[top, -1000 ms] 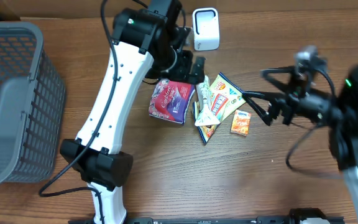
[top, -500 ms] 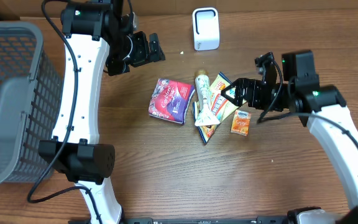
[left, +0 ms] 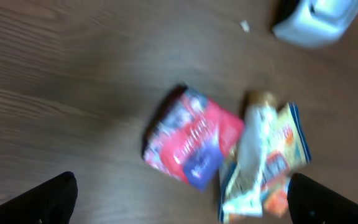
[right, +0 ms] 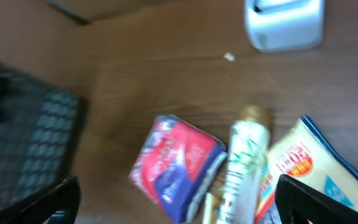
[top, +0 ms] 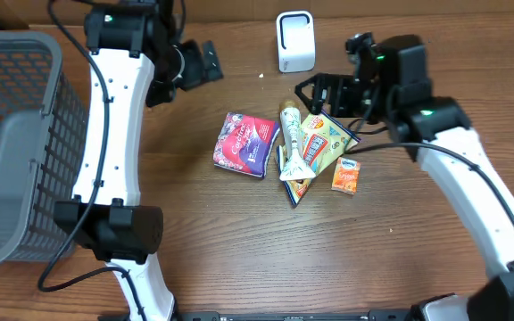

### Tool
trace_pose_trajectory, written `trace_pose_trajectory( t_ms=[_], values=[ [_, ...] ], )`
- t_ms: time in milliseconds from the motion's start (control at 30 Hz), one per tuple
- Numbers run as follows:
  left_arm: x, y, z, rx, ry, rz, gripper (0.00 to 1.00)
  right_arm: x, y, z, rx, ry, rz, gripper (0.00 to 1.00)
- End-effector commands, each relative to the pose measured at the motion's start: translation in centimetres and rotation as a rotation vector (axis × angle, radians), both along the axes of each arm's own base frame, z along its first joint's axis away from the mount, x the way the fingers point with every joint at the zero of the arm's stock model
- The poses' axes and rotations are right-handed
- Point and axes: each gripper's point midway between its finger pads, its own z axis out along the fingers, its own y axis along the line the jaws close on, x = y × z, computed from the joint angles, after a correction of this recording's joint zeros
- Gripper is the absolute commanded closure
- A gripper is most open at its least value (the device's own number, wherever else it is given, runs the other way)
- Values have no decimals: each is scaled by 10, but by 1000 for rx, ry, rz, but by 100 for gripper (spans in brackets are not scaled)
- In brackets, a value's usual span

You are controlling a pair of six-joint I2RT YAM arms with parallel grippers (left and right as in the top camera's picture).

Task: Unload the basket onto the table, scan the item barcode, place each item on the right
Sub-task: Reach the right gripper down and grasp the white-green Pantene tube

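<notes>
your left gripper (top: 205,64) and right gripper (top: 310,94) stand spread, holding nothing. centre the right one over the tube (top: 290,134) mid-frame before you close.

Grey mesh basket (top: 65,134) at left edge of wooden table (top: 328,259); tiny white speck (left: 245,25) on far side of table.

Blurry red packet (left: 191,146), half-cropped scanner (left: 309,28)
</notes>
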Motion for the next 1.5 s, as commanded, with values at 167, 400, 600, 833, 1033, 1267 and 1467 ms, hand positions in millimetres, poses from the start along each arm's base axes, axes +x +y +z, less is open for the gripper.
trace_pose_trajectory(
  t_ms=[167,400,600,833,1033,1267,1467],
  values=[
    [11,68,6,263,-55,217,0,15,8,-72,-149,120,-133,0],
    [13,94,8,340,-70,313,0,15,11,-102,-313,99,-166,0],
    [13,108,4,339,-55,351,0,7,24,-123,-411,94,-161,0],
    [9,107,1,314,-33,349,0,3,25,-158,-521,114,-169,8],
    [9,108,1,314,-33,350,0,4,27,-171,-543,117,-146,21],
    [9,108,1,314,-33,349,0,4,30,-186,-554,132,-138,45],
    [9,108,1,314,-33,349,0,5,30,-185,-552,129,-141,57]
  ],
)
